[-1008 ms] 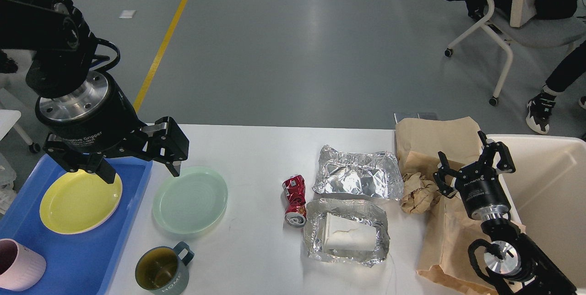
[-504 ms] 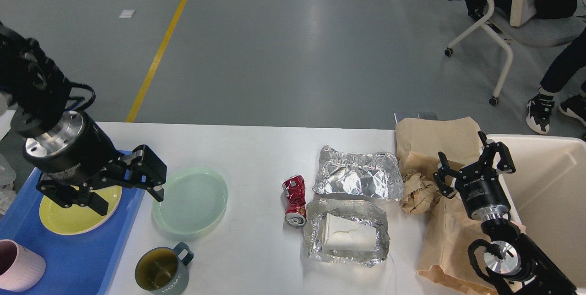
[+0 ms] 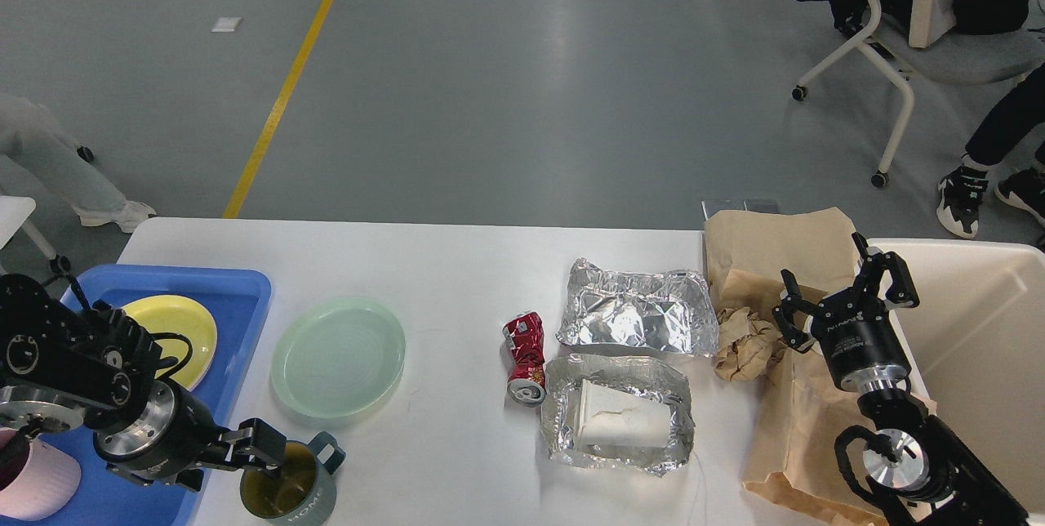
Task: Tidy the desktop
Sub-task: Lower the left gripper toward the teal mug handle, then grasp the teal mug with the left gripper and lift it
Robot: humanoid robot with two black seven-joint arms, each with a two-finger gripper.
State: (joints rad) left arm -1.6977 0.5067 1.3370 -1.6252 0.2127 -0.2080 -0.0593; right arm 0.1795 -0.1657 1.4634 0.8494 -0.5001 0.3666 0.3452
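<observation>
The left gripper [image 3: 233, 461] sits low at the near edge of the desktop [image 3: 457, 281], its fingers open above the left rim of the dark teal mug [image 3: 286, 487]. One finger is still above the cup, on its way down, but they have not closed on it; the jaws read as parted and nothing is held. The right gripper [image 3: 841, 297] hangs over the brown paper bag [image 3: 784, 420], fingers splayed wide and empty, just right of the crumpled paper ball [image 3: 744, 344].

With the mug as landmark: just to its left is the blue tray [image 3: 163, 285], already holding a yellow plate [image 3: 184, 330] and a pink cup [image 3: 37, 473] at the tray's near corner. That part of the tidying looks done. Just beyond the mug, a pale green plate [image 3: 339, 356] lies on the bare white top outside the tray, so both it and the mug seem left to go in.

Farther right of the mug, the rubbish is untouched: a crushed red can [image 3: 525, 356], beside it a foil container [image 3: 616, 416] with a white paper cup lying in it, a loose foil sheet [image 3: 637, 315] behind that, then the paper ball and bag. The cream bin [image 3: 980, 330] stands at the far right, and what shows of its inside looks empty.

I judge the job under halfway: two dishes stowed, two dishes and all the trash remaining.
</observation>
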